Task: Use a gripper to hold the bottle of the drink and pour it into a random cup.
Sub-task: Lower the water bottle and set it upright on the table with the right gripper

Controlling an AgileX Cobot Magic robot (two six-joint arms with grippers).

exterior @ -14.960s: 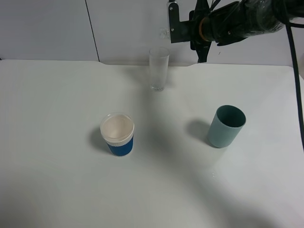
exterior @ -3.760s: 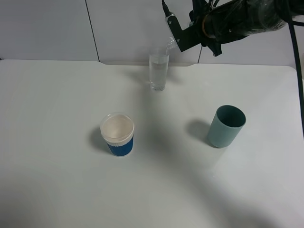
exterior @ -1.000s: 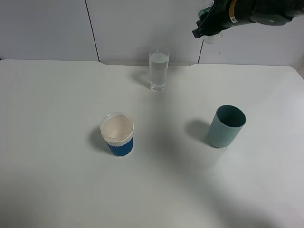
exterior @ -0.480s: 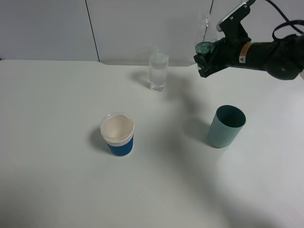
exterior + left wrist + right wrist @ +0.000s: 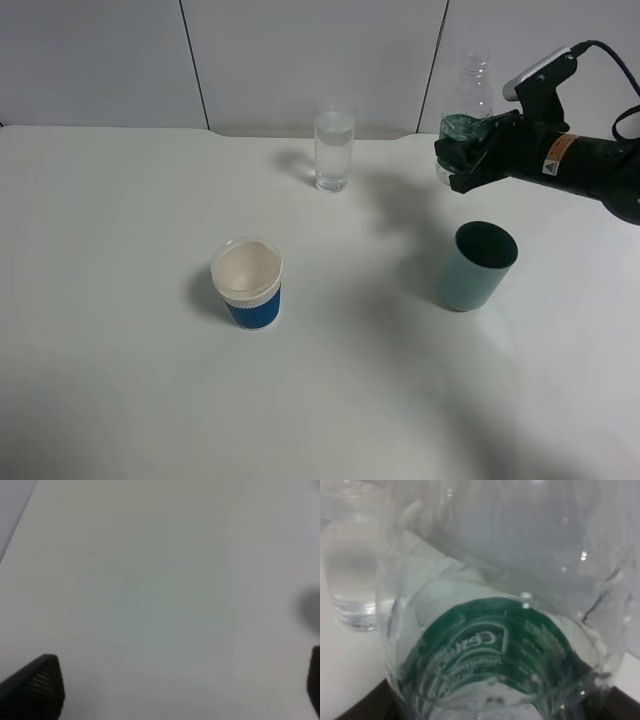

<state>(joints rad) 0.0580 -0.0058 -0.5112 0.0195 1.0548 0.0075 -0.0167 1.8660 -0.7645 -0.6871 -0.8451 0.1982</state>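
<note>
Bottle (image 5: 471, 92) (upright) within right claw (image 5: 458, 165)

On the bottle (image 5: 495, 645), white lettering begins "Cest"; rest unreadable.

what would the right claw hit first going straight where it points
Probably the grey wall behind the table, ahead of the right claw and the bottle it grips; depth is unclear, so it might slip past.
</note>
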